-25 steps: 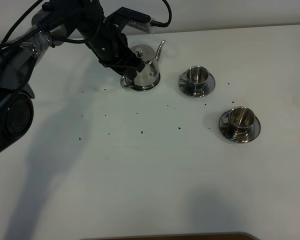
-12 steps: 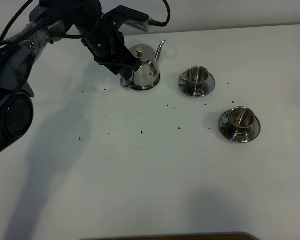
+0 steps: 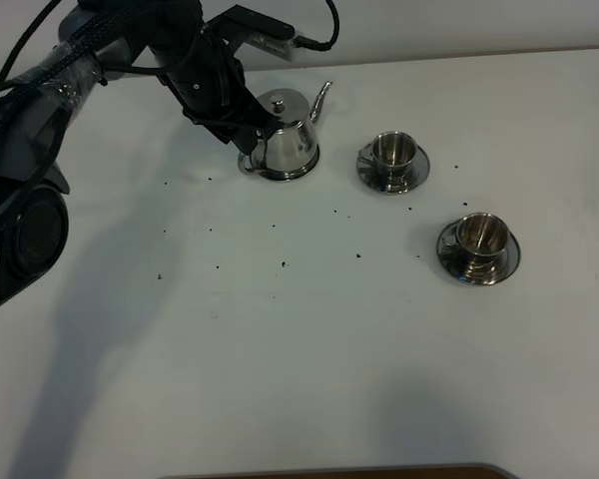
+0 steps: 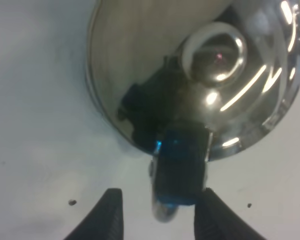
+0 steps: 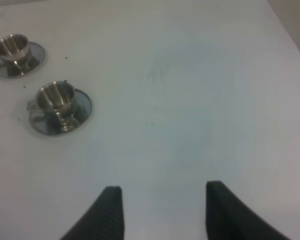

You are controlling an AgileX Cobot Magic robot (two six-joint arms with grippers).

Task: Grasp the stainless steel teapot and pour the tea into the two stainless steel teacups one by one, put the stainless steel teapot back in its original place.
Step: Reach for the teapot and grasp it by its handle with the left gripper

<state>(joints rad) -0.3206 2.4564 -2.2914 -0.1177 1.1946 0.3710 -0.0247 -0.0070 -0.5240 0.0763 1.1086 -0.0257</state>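
Note:
The stainless steel teapot (image 3: pixel 290 140) stands upright at the back of the white table, spout pointing right. My left gripper (image 3: pixel 250 135) is at its left side, by the loop handle. In the left wrist view the teapot (image 4: pixel 190 75) fills the upper middle and right of the frame and its handle (image 4: pixel 177 180) lies between the spread fingers of the left gripper (image 4: pixel 159 205), closer to one finger, with a gap to the other. The two stainless steel teacups (image 3: pixel 392 152) (image 3: pixel 479 238) sit on saucers to the right. Both teacups (image 5: pixel 12 46) (image 5: pixel 57 97) also appear in the right wrist view, far from my open right gripper (image 5: pixel 162 210).
Dark specks (image 3: pixel 284 263) are scattered over the table in front of the pot. A black arm joint shows at the left edge. A brown strip (image 3: pixel 329 471) runs along the table's front edge.
My left gripper has shifted a little to the left and back beside the teapot's handle. Teapot and cups stand where they were.

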